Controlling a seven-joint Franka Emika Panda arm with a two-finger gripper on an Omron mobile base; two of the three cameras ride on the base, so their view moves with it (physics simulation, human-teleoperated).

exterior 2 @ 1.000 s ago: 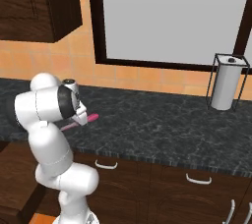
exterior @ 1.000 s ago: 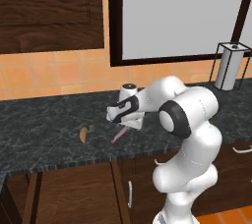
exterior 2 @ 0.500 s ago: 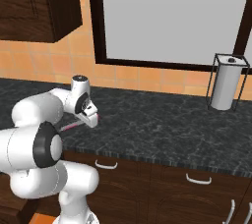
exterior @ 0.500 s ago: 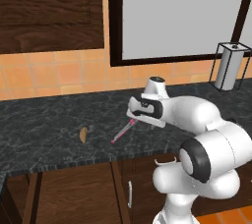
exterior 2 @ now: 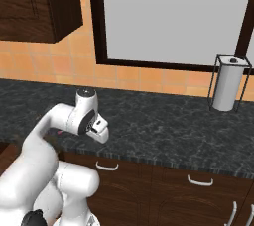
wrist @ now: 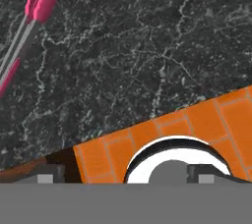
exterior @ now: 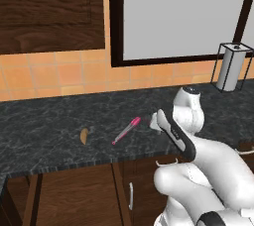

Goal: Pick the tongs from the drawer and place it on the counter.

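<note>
Tongs [exterior: 126, 130] are down: a second ago they already lay in this same spot with the hand over them; now they lie flat on the dark marble, free of the fingers. Hand [exterior: 158, 120] has swung off to the right and spread wide. Reads as the release done, so the place step looks complete; only the retreat is left.

Near to far:
- Worktop front edge: bare stone just ahead of the tongs' lower tip.
- Tongs: mid-depth on the worktop, lying diagonally, pink tip pointing toward the back right, clear of the front edge and well short of the tiled wall.
- Small tan-brown oval object [exterior: 84, 136]: near the tongs on their left, apart, not touching.
- Hand: just beside the tongs' upper tip, on its right, jaws fully apart, holding nothing, touching nothing I can see. In the hand view the tongs [wrist: 27, 34] sit off in the corner, not between the fingers.
- Back right corner: paper towel holder [exterior: 231, 66] by the wall.
</note>
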